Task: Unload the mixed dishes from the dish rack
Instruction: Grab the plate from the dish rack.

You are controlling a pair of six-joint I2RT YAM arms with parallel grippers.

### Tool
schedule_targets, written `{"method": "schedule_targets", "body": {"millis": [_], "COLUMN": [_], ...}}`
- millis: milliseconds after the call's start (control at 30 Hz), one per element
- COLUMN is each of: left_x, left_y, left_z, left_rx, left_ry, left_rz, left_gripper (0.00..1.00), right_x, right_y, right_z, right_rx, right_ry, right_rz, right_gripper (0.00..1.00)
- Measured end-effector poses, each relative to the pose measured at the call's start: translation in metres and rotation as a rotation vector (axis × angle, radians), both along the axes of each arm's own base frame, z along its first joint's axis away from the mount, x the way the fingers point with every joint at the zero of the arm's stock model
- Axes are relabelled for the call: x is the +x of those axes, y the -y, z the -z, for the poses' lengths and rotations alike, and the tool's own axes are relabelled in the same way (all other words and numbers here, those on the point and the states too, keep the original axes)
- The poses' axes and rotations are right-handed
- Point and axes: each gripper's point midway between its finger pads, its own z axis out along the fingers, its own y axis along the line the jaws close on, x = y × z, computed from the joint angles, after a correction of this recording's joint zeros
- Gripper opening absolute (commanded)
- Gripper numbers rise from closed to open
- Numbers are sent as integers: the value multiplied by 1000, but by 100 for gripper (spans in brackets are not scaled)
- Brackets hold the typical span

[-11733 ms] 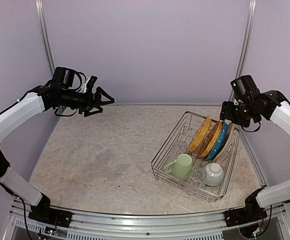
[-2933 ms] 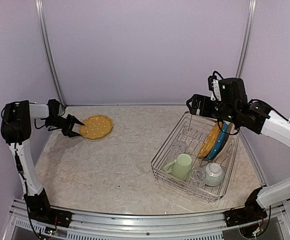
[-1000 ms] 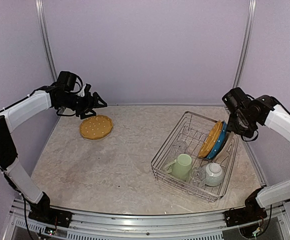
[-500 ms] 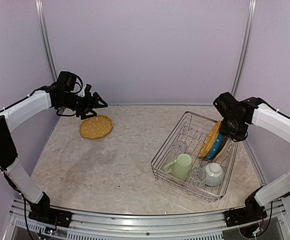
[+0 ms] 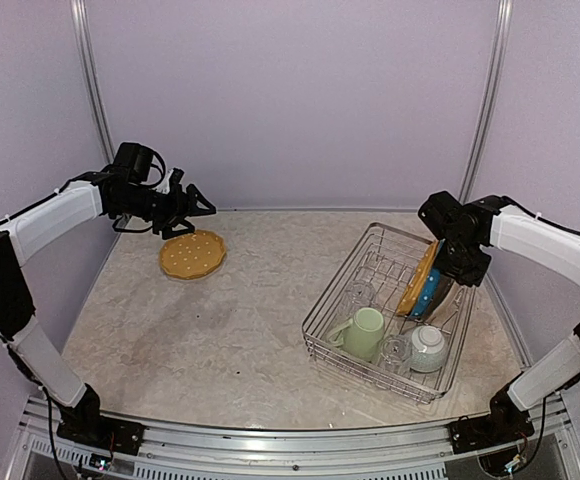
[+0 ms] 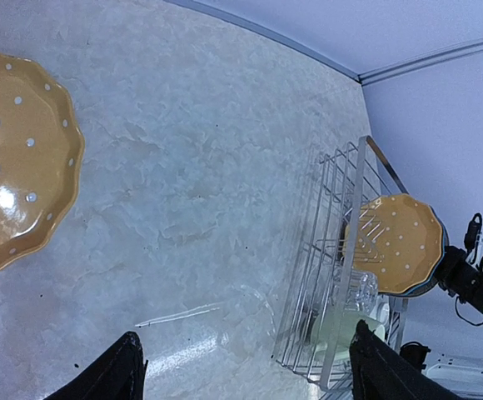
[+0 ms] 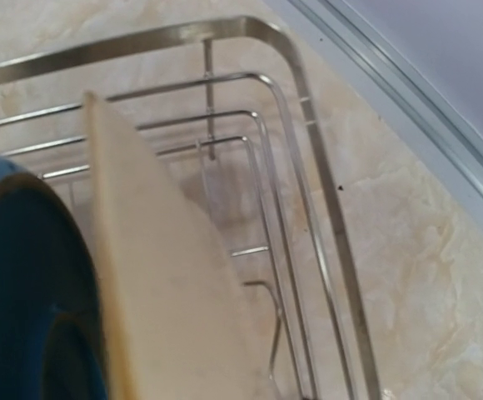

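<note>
Dish rack (image 5: 336,280), right half of table (image 5: 250,330): holds racked yellow dotted plate (image 5: 415,280) upright, blue plate (image 5: 433,292) behind it, cream plate (image 7: 150,267) edge-on beside the blue, pale green mug (image 5: 363,332), clear glass (image 5: 397,350) and small bowl (image 5: 429,347). Right gripper (image 5: 460,268): low at the rack's far-right end, close against the upright plates; fingers hidden, so opening and grip cannot be told. Loose yellow dotted plate (image 5: 192,254): flat on table, far left, well apart from rack. Left gripper (image 5: 198,204): hovers well above that plate, fingers (image 6: 123,377) spread wide, holding nothing.
</note>
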Motion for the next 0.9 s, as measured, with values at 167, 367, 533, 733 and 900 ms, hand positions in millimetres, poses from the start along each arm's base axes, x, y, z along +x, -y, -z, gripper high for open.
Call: {"method": "schedule_targets", "body": {"millis": [167,367,533,733,900], "left_x": [-1,0,0,0,-1], "left_y": [0,-1,-1,-1,0], "left_z": [-1,-2,-2,-2,-2], "left_rx": [-4,-9,-10,-11,-13], "left_ry": [1,-4,-4,-6,-7], "left_rz": [1,-3,-4,-5,-3], "left_gripper": [81,81,81,81,81], "right_x": [-3,-7,-8,-9,-7], "right_y": [2,1,2,8,12], "right_z": [-2,-5,-16,-39,-58], "right_rx": [-11,-36,-43,-64,-92], "right_ry": [-18,-64,-70,-52,-33], "right_rz": [5,-40,-30,-7,-8], "right_gripper": [5,0,0,0,0]}}
